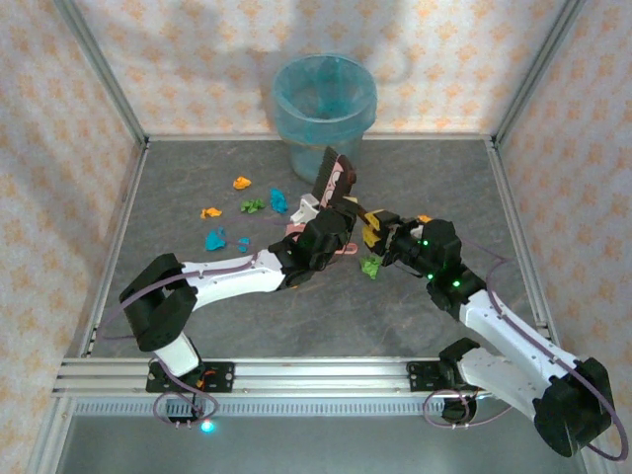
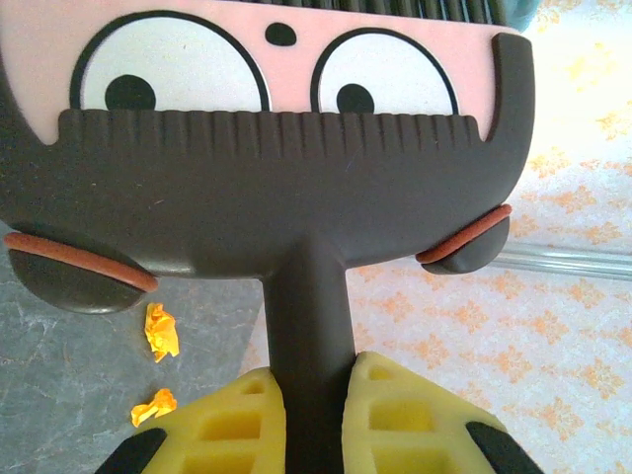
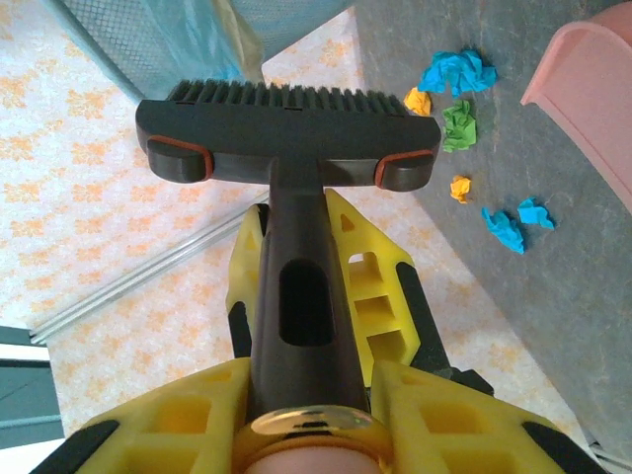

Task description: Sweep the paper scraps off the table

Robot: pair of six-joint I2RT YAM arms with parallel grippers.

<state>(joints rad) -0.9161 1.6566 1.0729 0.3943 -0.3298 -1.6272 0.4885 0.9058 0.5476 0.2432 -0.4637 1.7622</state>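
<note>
Nearest the right wrist lens: yellow fingers of the right tool (image 3: 306,430), drawn together on the butt end of a dark brush (image 3: 286,128) handle, just past a brass-coloured ring. Further up the same handle, the left tool (image 2: 314,420), likewise clamped, one finger on each flank of the shaft, seen close up from the left wrist. Looks like a hand-over, judging by two grips on one handle. Brush head raised off the bench, bristles turned toward the bin, pink cartoon-eyed face on one side. Probably shared so as to free one arm for the pink dustpan (image 3: 592,89), resting on the bench close by the meeting point. Not yet swept: paper scraps (image 1: 215,240) in orange, green and cyan, scattered loose on the bench (image 1: 326,326) to the left of and beyond the two tools, plus one green bit apart, on the near side, close by the right tool. Translucent blue-lined bin (image 1: 324,94) upright at the far edge, against the wall. Below everything, a dark grey mottled surface edged by an aluminium frame (image 1: 296,373). Around it, cream walls (image 1: 197,59) printed with pale orange motifs.
</note>
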